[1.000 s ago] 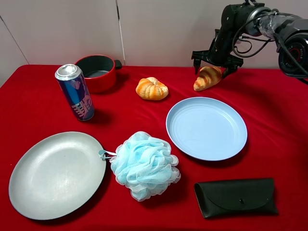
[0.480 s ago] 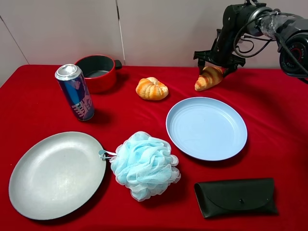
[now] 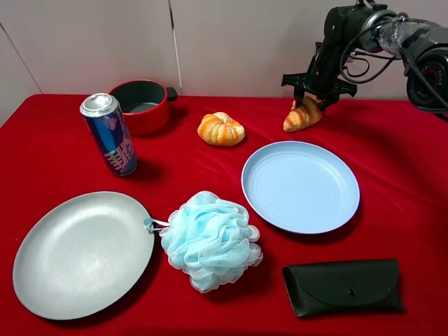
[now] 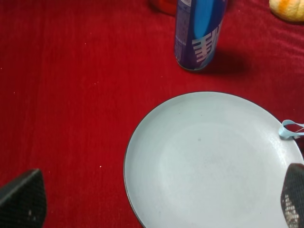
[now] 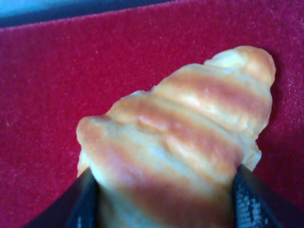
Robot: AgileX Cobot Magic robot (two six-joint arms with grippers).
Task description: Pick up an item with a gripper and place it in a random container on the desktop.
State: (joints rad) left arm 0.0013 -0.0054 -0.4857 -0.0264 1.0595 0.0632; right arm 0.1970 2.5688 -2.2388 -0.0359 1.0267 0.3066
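So the right gripper (image 3: 312, 98) is clamped on the croissant (image 3: 302, 116) by its fat end, tip pointing away from the fingers along the surface (image 3: 392, 154). The light blue plate (image 3: 301, 185) sits near the gripper, probably the drop spot.

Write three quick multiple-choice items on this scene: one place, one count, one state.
1. Where does the black case lie?
A) at the front of the table, nearer the camera than the blue plate
B) inside the pot
C) beside the can

2. How many plates are on the red cloth?
A) one
B) two
C) four

3. What state is the right gripper in?
A) open and empty
B) shut on the croissant
C) shut on the can

Answers:
1 A: the high view shows the case by the front edge, with the blue plate behind it.
2 B: there are only the blue plate and the grey plate.
3 B: the right wrist view shows both fingers against the croissant's sides.
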